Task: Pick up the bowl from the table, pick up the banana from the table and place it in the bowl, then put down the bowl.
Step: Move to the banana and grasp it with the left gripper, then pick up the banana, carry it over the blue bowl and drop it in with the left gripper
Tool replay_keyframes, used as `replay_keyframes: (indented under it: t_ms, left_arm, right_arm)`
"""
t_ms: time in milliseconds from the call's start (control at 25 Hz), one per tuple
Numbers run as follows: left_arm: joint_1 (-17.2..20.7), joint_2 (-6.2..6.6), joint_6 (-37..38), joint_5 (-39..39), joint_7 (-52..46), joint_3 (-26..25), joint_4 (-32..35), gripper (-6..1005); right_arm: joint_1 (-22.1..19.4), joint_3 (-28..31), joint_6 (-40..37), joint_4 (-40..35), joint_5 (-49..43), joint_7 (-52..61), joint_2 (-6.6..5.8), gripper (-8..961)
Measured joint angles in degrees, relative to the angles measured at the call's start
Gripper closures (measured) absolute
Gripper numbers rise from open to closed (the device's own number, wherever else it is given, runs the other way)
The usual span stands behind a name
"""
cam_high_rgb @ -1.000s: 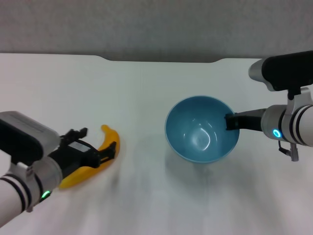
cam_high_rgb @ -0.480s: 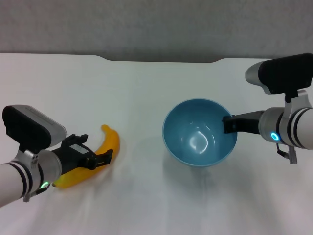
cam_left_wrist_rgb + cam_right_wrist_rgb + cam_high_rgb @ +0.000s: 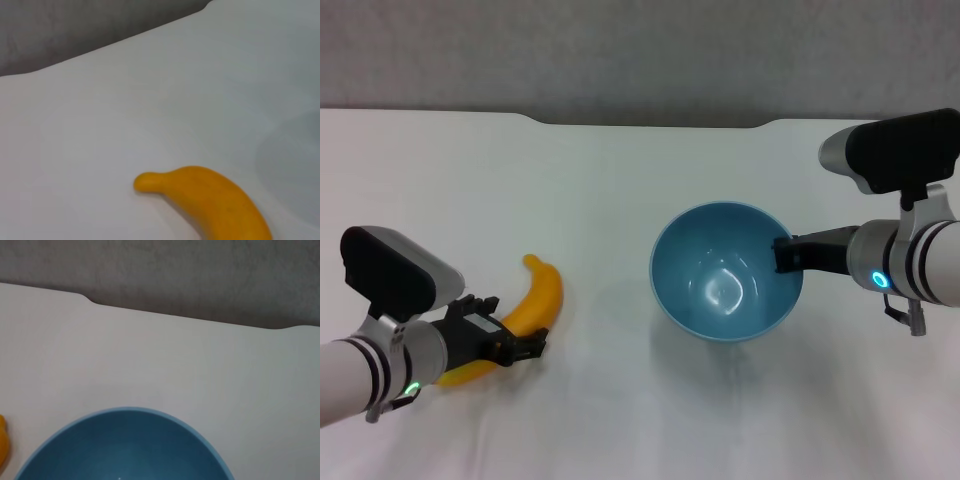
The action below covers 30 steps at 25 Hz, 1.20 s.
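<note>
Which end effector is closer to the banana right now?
Left. The left end effector is at the banana's near end; the right end effector grips the bowl's rim, far off.

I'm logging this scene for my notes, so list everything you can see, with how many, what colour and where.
bowl: one, glossy light blue, empty, right of centre, its right rim held by the right gripper.
banana: one, yellow-orange, on the table left of centre, apart from the bowl.
table: one, white, fills the view, with a shallow notch in its far edge.
wall: grey, behind the table's far edge.
left gripper: one, black, at the near left, fingers around the near part of the banana.
right gripper: one, black, at the right, clamped on the bowl's rim.
</note>
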Motion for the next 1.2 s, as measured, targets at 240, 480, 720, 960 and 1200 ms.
replay_keyframes:
  t_ms: [240, 480, 720, 960, 1200]
  left_arm:
    - [0.0, -0.23, 1.4, 0.4, -0.1, 0.0, 0.1, 165]
    - [0.4, -0.22, 1.7, 0.4, -0.1, -1.1, -0.3, 167]
    - [0.4, -0.26, 2.1, 0.4, 0.3, -1.3, -0.2, 283]
    - [0.4, -0.29, 2.1, 0.4, 0.4, -1.3, -0.2, 442]
    - [2.6, -0.37, 2.6, 0.4, 0.1, -1.4, -3.7, 483]
  right_arm:
    - [0.0, -0.3, 0.2, 0.0, 0.0, 0.0, 0.0, 912]
    - [0.0, -0.4, 0.4, 0.2, 0.0, 0.0, 0.0, 912]
    - [-0.3, -0.5, 0.5, 0.7, -0.3, 0.0, 0.0, 911]
    - [-0.4, -0.5, 0.5, 0.7, -0.4, 0.0, 0.0, 911]
    - [-0.5, -0.5, 0.5, 0.7, -0.4, 0.0, 0.0, 911]
